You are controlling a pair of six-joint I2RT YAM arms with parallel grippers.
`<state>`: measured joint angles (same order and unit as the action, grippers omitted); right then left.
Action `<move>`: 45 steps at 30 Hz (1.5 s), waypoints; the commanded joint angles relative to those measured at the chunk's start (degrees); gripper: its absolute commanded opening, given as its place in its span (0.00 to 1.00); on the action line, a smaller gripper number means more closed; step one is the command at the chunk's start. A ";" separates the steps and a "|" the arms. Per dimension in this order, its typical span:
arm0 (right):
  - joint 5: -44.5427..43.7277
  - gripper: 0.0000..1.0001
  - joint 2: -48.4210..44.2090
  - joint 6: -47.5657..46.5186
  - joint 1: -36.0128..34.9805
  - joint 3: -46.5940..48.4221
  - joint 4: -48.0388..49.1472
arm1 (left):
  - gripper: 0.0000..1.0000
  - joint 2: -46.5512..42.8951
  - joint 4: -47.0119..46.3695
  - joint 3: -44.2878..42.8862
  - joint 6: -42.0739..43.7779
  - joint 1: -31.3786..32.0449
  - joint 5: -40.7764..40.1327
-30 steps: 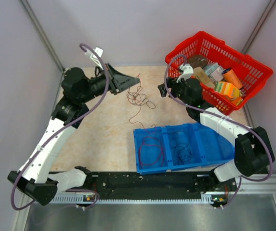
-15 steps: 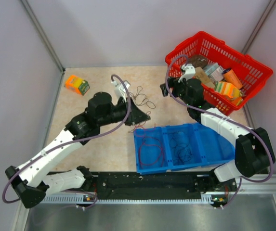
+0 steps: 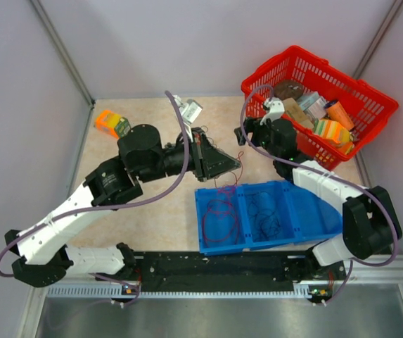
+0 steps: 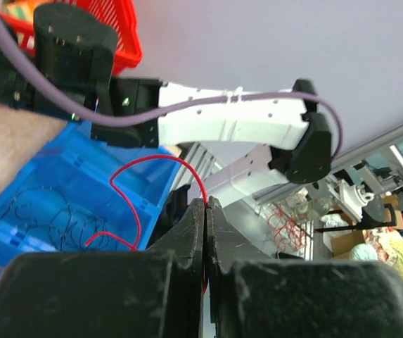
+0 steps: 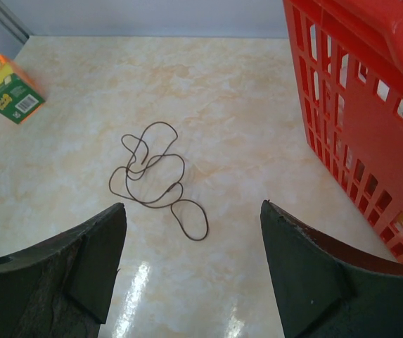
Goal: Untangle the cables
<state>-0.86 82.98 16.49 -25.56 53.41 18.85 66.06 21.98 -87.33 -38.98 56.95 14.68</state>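
Seen from above, the left claw point(image 3: 236, 166) hung over the far edge of the one blue tray point(image 3: 317, 215). A red cable point(image 3: 226, 189) trailed from it toward the leftmost of three compartments, where red loops lay. Dark cables point(image 3: 264, 215) sat in the middle one. The step looked like sorting a freed cable, which next needed lowering and releasing.

The left wrist view showed that claw pinched together on the red cable.

In the right wrist view, the right claw point(image 5: 192, 205) was spread apart and empty above one brown cable point(image 5: 155, 179) coiled on the surface point(image 5: 257, 105). One orange box point(image 5: 8, 88) and one red basket point(image 5: 342, 120) flanked it.
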 commanded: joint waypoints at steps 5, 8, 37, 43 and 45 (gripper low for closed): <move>-0.11 0.76 -1.25 -1.20 0.69 -0.85 2.95 | 0.00 -6.64 3.50 8.66 -1.80 4.57 -8.16; 0.42 0.76 -0.36 -1.02 0.78 -0.58 2.68 | 0.00 -8.05 6.93 10.86 -0.22 4.58 -12.11; 1.92 0.75 -2.56 -1.72 0.78 -3.58 4.44 | 0.26 22.07 -0.01 19.32 9.91 -9.66 -12.57; 2.53 0.75 -2.12 -1.81 0.69 -3.57 4.70 | 0.33 32.27 6.84 10.26 8.21 -11.16 -12.92; 2.53 0.75 -2.12 -1.81 0.78 -3.57 4.88 | 0.36 33.78 7.90 9.55 9.97 -11.16 -14.14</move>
<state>0.58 82.52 15.51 -25.36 50.11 20.60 97.69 26.37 -73.41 -30.39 45.47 0.30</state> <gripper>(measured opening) 0.752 0.334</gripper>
